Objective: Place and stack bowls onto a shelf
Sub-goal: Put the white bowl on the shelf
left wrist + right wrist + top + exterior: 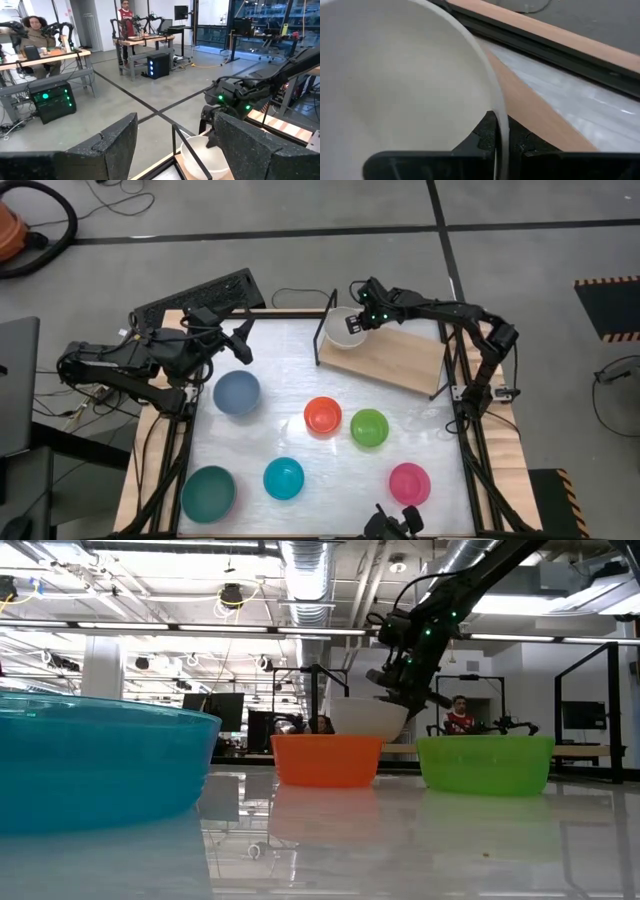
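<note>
The white bowl (345, 330) is over the left end of the light-wood shelf (395, 358), and my right gripper (362, 321) is shut on it. In the low view the white bowl (368, 717) shows behind the orange-red bowl (328, 760), which hides its base. The orange-red (322, 416), lime green (369, 427), pink (409, 483), bright blue (283, 478), teal (208, 492) and slate-blue (237, 392) bowls sit upright on the white tabletop. My left gripper (240, 345) hovers open above the table's far left, beyond the slate-blue bowl. My right gripper holds the white bowl by its rim (501, 131), on the side toward the table's far right. One finger is inside the bowl and one outside. The fingers slant down from the far right. The bowl stays upright; whether its base touches the shelf I cannot tell.
The shelf stands slantwise at the table's far right on black wire legs (320, 340). A black computer case stands past the far left edge. In the left wrist view people (127, 20) are at desks in the room beyond.
</note>
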{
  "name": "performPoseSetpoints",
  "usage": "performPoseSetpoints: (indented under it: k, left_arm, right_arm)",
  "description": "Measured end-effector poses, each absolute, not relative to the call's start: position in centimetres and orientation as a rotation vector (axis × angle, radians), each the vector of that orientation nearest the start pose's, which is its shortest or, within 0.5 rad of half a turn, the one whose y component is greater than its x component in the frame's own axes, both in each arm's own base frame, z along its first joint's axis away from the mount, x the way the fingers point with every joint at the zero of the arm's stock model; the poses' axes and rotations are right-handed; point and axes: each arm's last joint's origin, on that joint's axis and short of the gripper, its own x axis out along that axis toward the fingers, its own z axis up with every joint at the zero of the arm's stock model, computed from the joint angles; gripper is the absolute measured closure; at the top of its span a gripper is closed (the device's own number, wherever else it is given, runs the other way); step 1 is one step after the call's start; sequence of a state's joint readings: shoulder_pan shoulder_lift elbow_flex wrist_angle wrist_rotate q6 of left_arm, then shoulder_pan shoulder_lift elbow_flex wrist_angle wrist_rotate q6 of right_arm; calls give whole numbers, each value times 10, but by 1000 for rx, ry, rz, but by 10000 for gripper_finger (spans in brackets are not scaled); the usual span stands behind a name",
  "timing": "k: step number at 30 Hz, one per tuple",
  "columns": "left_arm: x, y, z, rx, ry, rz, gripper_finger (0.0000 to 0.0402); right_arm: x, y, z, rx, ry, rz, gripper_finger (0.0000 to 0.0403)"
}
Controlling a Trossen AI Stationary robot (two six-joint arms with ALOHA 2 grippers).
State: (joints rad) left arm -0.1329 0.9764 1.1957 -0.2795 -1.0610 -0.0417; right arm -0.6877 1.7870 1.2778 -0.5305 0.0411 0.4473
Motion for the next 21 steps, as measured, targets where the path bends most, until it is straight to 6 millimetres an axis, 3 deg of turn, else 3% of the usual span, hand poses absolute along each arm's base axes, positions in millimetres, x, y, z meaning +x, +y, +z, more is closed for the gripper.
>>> performPoseSetpoints:
  k: [14, 21]
  left_arm:
    - [182, 1, 429, -2, 33, 929, 150]
    - [182, 1, 429, -1, 33, 927, 150]
  right_arm:
    - [284, -235, 211, 694, 860, -879, 342]
    - [283, -235, 211, 687, 868, -882, 281]
